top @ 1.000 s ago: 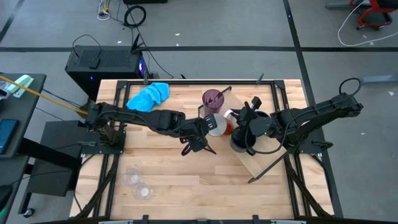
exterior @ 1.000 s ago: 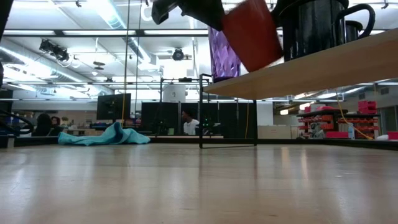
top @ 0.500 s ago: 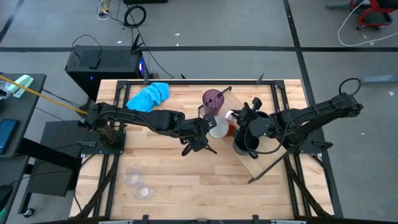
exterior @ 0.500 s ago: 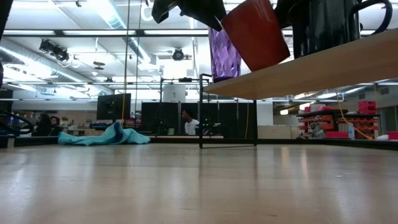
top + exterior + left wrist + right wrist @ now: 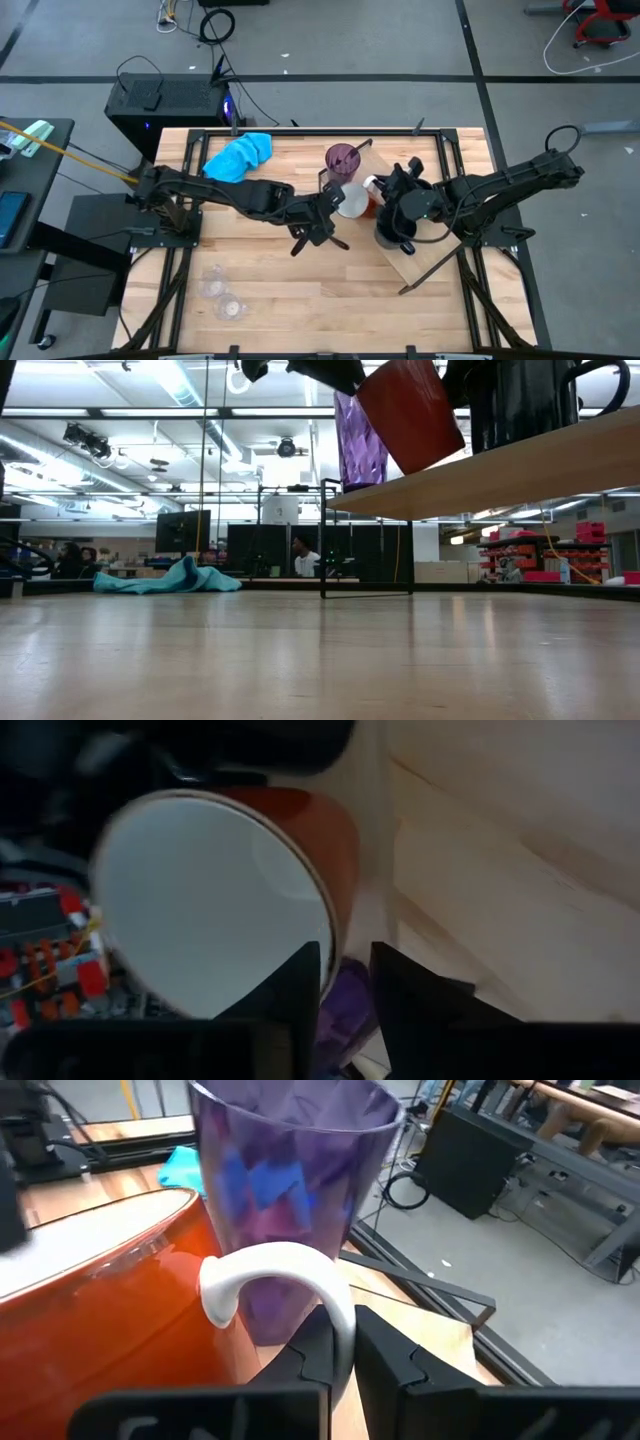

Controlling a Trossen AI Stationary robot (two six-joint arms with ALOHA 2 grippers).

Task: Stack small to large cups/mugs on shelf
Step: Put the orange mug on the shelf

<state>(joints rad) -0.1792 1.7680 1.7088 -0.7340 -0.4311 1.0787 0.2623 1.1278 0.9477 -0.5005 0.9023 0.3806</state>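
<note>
Two arms meet at the shelf [image 5: 425,250] in the high view; the red mug [image 5: 352,202] tilts at its edge beside the purple tumbler [image 5: 343,158]. Left wrist: left hand [image 5: 345,982] fingers straddle the mug's rim, slightly apart. Right wrist: right hand [image 5: 343,1342] clamps the white handle [image 5: 290,1275].

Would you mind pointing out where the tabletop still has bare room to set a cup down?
The front middle and right of the tabletop are bare, bordered by the two small clear glasses and the shelf. It is crowded around the purple tumbler, the red mug and both hands.
</note>
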